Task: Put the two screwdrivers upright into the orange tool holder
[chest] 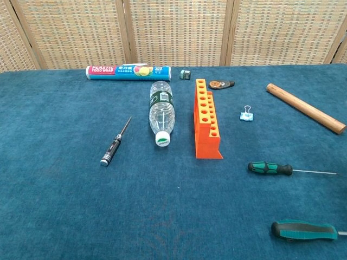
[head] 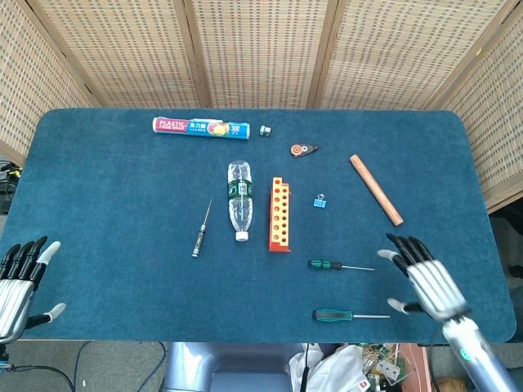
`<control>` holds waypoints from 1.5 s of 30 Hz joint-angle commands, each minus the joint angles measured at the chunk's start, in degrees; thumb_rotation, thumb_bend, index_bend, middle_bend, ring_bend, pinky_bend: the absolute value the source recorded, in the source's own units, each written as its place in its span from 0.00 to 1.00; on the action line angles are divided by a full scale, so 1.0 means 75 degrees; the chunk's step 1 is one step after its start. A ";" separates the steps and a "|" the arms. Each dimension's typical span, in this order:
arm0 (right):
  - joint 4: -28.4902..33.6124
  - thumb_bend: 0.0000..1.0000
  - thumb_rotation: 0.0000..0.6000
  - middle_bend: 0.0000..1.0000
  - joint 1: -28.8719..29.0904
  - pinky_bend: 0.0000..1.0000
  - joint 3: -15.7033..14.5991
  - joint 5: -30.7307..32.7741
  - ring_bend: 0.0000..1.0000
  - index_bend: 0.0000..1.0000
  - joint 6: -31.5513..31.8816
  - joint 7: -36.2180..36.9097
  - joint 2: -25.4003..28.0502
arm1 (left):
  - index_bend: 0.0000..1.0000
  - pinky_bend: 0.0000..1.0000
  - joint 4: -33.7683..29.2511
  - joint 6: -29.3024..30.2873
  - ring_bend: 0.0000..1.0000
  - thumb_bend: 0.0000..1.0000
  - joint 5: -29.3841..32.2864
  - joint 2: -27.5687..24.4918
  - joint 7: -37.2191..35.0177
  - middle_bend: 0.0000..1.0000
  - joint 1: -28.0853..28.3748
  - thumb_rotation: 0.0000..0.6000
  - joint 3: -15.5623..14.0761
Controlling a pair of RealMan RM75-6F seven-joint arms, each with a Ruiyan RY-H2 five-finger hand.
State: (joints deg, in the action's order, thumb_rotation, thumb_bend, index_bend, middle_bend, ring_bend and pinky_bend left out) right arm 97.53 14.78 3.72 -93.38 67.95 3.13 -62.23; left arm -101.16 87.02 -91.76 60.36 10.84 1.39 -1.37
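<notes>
- Right hand (head: pixel 426 284) hovers with fingers (head: pixel 406 245) spread, empty, just right of both green-handled screwdrivers' tips.
- Left hand (head: pixel 20 278) is open at the desk's (head: pixel 106 212) near-left edge.
- Smaller screwdriver (head: pixel 339 265) and larger screwdriver (head: pixel 350 315) lie flat near the orange tool holder (head: pixel 279 214).

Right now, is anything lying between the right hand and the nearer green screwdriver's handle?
In the head view, only that screwdriver's own thin shaft and bare blue table lie between the right hand and the handle.
</notes>
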 commanded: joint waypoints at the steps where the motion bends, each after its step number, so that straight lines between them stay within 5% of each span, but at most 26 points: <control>1: 0.0114 0.00 1.00 0.00 0.0807 0.00 0.0449 0.1062 0.00 0.27 -0.1276 -0.0480 -0.0409 | 0.00 0.00 -0.0004 -0.0079 0.00 0.00 0.0091 0.0003 -0.0003 0.00 0.0040 1.00 0.0031; 9: -0.0025 0.04 1.00 0.00 0.1717 0.00 0.0752 0.2662 0.00 0.35 -0.2241 -0.2271 -0.1359 | 0.00 0.00 0.0003 -0.0263 0.00 0.00 0.0298 -0.0005 -0.0042 0.00 0.0132 1.00 0.0088; 14: -0.0152 0.14 1.00 0.00 0.2094 0.00 0.0798 0.3387 0.00 0.37 -0.2264 -0.3140 -0.2016 | 0.00 0.00 -0.0034 -0.0398 0.00 0.00 0.0428 -0.0047 -0.0108 0.00 0.0200 1.00 0.0119; 21: -0.0675 0.15 1.00 0.00 0.2474 0.00 0.0767 0.4196 0.00 0.39 -0.2014 -0.4036 -0.2961 | 0.00 0.00 -0.0023 -0.0443 0.00 0.00 0.0518 -0.0111 -0.0256 0.00 0.0229 1.00 0.0136; 45: -0.1454 0.22 1.00 0.00 0.2786 0.00 0.0457 0.4877 0.00 0.44 -0.2054 -0.3972 -0.3508 | 0.00 0.00 -0.0030 -0.0492 0.00 0.00 0.0591 -0.0107 -0.0280 0.00 0.0271 1.00 0.0111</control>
State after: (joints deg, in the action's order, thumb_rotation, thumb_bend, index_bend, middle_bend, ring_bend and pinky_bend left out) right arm 86.66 35.65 7.18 -56.77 52.52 -26.70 -88.52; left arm -101.38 83.35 -87.33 59.56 8.74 3.43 -0.54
